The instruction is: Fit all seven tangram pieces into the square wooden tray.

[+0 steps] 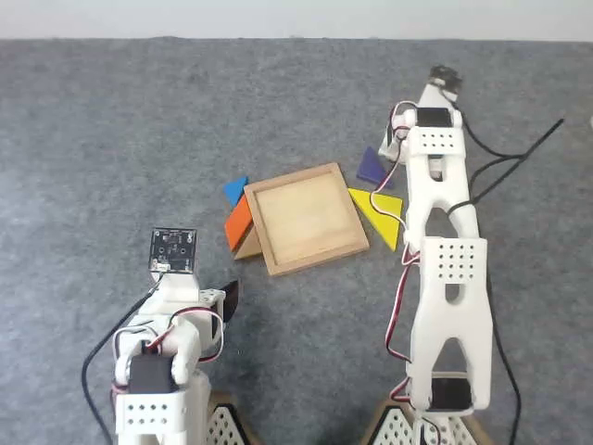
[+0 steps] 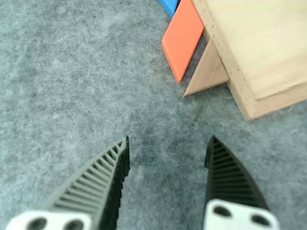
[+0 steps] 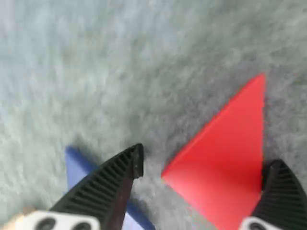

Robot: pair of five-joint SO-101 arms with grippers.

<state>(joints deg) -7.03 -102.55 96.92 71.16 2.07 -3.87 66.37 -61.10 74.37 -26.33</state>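
Near left, left claw (image 2: 169, 139) part open, empty, over carpet (image 1: 111, 139) short of the tray (image 1: 320, 258); far right, right claw (image 3: 207, 155) spread wide astride the red triangle (image 3: 225, 167), gripping nothing. Likely to skid that flat triangle on closing, or snag the purple piece (image 1: 371, 168) beside it. Counted: one blue piece (image 1: 235, 190), one orange piece (image 1: 239, 224), one plain-wood piece (image 1: 248, 247) left of one empty tray; right of it one purple piece, one yellow piece (image 1: 380, 215), one red triangle.

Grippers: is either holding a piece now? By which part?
Nothing is held. The left gripper is open over carpet beside the tray. The right gripper is open over the red triangle, which lies on the carpet.
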